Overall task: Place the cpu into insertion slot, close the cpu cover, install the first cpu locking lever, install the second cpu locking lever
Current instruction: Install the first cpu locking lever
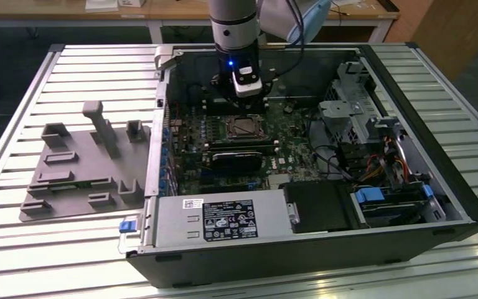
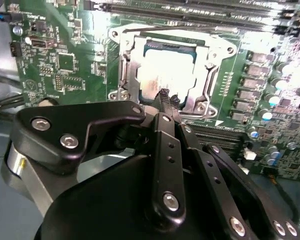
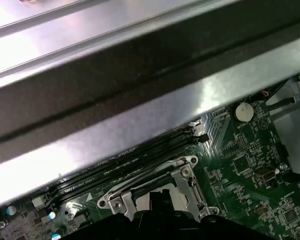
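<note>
On the bench [image 1: 23, 249], toward the exterior view's left edge, a grey fixture tray [image 1: 77, 168] lies beside the open computer case [image 1: 438, 187]. Inside the case, the gripper [image 2: 168, 96] hangs over the insertion slot [image 2: 127, 75], its jaws drawn narrow with the tips nearly together, holding nothing. The cpu [image 2: 170, 75] sits in the slot, framed by the cpu cover [image 2: 205, 65]. Near the bench's front edge the power supply [image 1: 222, 221] flanks the board; cables [image 1: 372, 165] crowd the case's right side.
</note>
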Available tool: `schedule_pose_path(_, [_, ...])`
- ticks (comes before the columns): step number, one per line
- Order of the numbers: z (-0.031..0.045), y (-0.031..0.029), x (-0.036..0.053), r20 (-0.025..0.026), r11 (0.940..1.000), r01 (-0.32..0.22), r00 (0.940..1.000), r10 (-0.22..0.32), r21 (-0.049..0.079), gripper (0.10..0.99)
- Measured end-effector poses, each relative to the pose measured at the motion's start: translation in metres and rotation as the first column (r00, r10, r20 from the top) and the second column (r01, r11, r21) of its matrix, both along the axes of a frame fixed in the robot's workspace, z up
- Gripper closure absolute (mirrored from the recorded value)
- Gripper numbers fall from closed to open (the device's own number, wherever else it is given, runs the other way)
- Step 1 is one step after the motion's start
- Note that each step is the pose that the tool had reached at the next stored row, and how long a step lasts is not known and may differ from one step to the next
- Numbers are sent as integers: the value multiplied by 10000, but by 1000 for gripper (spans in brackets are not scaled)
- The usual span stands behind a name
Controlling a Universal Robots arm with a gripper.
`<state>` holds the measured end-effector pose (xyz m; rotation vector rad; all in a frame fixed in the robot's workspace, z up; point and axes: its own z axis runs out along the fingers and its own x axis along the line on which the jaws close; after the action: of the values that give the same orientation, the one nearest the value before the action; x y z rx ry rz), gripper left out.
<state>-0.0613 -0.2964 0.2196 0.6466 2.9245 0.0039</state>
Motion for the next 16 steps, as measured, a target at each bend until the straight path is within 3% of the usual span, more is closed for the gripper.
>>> schedule_pose_path(16, [-5, -164, 0, -10, 10000, 1, 10000, -1, -17, 984])
